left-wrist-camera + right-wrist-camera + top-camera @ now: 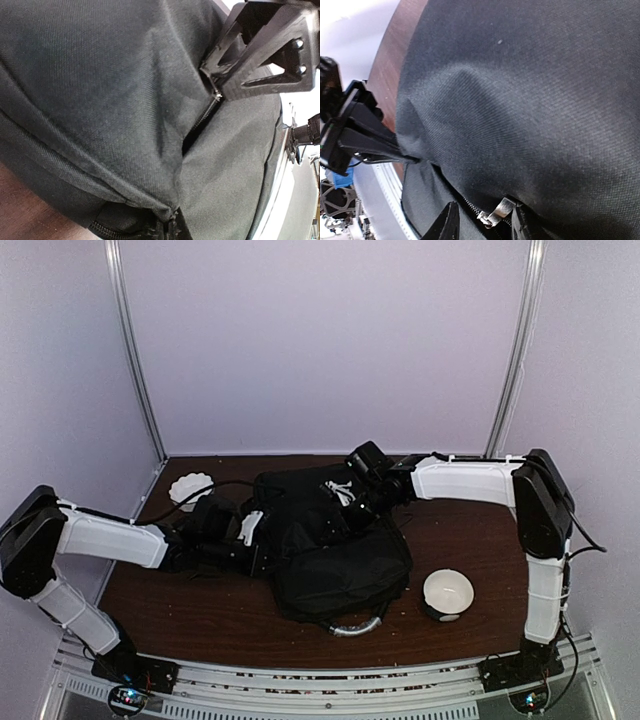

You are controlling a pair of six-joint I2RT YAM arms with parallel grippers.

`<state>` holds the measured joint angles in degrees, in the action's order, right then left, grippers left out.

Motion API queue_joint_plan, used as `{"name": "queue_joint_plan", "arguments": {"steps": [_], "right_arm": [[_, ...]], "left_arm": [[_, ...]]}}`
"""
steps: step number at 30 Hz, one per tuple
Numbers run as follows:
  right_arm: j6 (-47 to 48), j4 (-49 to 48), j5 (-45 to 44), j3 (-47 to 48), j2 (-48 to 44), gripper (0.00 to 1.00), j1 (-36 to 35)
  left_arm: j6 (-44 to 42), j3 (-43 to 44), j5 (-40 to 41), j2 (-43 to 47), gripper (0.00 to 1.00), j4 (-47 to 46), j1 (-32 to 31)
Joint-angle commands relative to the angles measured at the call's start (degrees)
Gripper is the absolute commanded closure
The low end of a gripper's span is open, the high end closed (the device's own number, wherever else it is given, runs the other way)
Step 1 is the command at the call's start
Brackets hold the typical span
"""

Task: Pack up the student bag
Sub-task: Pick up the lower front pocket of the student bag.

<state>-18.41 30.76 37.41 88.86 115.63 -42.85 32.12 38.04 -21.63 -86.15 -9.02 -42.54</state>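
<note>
Early, likely: large black fabric student bag (340,560) barely unzipped. Left gripper (215,82) clamped on its fabric; right gripper (482,227) apart around silver zipper pull (496,211) (white round bowl (447,592) outside bag).

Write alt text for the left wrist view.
The left end effector, jaws shut, pinches the black fabric of the student bag beside a partly open zipper at upper right. The bag fills nearly the whole frame, with a strip of brown table at the lower left.
</note>
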Motion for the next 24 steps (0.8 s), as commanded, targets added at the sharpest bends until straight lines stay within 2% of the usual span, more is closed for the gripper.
{"name": "queue_joint_plan", "arguments": {"steps": [1,8,12,15,24], "right_arm": [[-0.33,3.64,-10.17,0.23,6.11,0.64,-1.95],[0.35,5.02,-14.5,0.45,10.06,0.75,-2.39],[0.46,5.59,-16.87,0.34,11.63,0.87,-2.46],[0.74,5.98,-17.5,0.78,10.55,1.0,-2.2],[-0.06,1.57,-12.58,-4.07,-4.51,1.0,2.61]], "left_arm": [[-0.28,1.83,-1.55,3.23,1.0,-4.45,-1.04],[-0.87,1.57,-2.31,5.55,1.0,-6.09,-2.34],[-0.9,1.19,-2.37,5.23,1.0,-6.95,-2.46],[-1.03,0.75,-2.07,5.23,1.0,-7.17,-2.41],[-1.92,-0.45,0.09,4.01,1.0,-6.65,-2.48]]}}
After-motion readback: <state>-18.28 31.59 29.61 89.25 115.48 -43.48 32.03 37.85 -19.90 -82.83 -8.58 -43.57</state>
